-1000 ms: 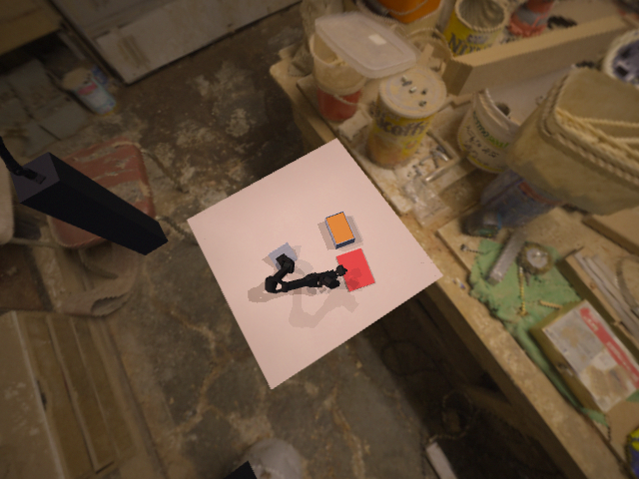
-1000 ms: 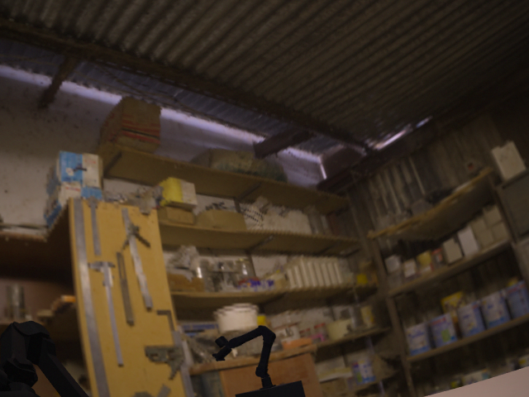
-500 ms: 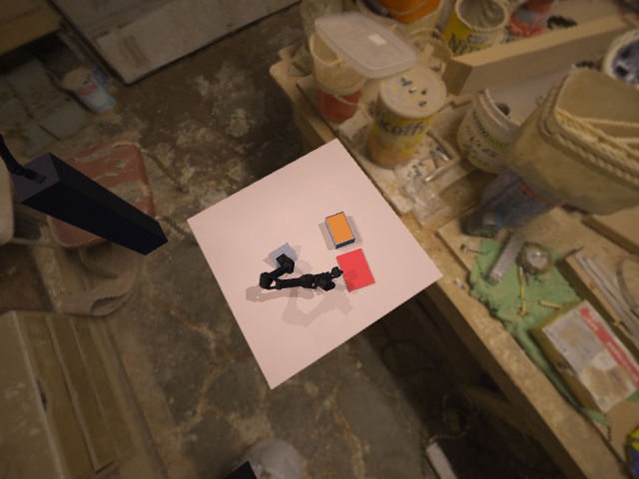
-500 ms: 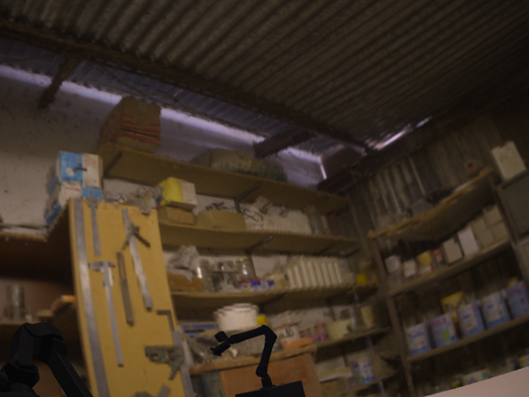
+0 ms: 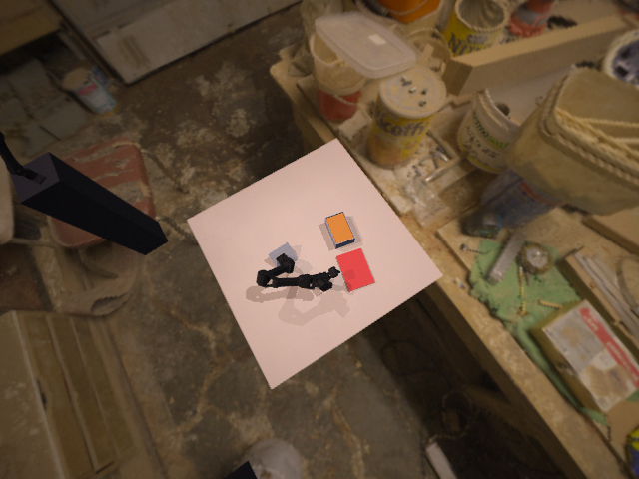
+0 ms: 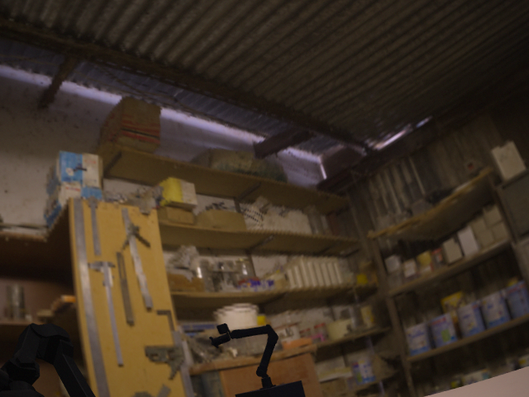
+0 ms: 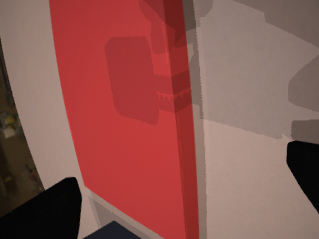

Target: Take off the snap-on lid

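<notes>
The red lid (image 5: 355, 269) (image 7: 120, 159) lies flat on the table, smooth broad face up, with its thin side wall showing in the wrist view. The navy storage box (image 5: 344, 244) stands just beyond one short end of the lid, apart from it, an orange face showing within its navy outline. A navy corner, seemingly the box's (image 7: 112, 232), shows in the wrist view. My gripper (image 5: 332, 278) (image 6: 212, 341) (image 7: 187, 172) is wide open with nothing between its fingers, near the lid's long edge on the arm-base side. The exact gap to the lid is unclear.
The pale square table top (image 5: 289, 191) carries the lid, box and arm. A grey-blue plate (image 5: 287, 250) lies by the arm's base. A cluttered workbench (image 5: 495, 319) adjoins the table's far right side in the top view. The exterior view shows the arm but neither lid nor box.
</notes>
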`<state>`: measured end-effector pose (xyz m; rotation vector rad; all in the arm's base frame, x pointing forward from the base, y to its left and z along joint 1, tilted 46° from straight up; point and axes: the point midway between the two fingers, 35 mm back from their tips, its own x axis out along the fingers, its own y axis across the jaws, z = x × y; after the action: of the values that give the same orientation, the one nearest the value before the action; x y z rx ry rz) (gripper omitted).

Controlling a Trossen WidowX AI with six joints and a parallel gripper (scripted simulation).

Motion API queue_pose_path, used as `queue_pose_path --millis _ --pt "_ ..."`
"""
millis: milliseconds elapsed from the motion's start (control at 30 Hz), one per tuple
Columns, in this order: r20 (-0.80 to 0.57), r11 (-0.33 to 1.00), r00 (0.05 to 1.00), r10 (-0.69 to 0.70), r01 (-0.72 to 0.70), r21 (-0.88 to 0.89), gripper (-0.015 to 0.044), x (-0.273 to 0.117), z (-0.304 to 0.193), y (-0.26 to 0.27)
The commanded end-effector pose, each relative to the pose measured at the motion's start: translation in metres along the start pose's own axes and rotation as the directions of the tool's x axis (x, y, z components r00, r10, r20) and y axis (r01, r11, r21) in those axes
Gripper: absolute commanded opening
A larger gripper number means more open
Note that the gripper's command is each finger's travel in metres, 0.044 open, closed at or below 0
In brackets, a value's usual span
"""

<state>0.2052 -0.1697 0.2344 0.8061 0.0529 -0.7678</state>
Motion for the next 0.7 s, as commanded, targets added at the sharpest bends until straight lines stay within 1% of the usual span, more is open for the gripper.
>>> queue_pose_path --millis 0,667 --pt "0.012 1.0 1.0 0.008 -0.008 0.003 0.044 -0.01 0.005 0.009" --pt "0.01 1.0 1.0 0.007 -0.007 0.005 0.044 -0.044 0.005 0.028"
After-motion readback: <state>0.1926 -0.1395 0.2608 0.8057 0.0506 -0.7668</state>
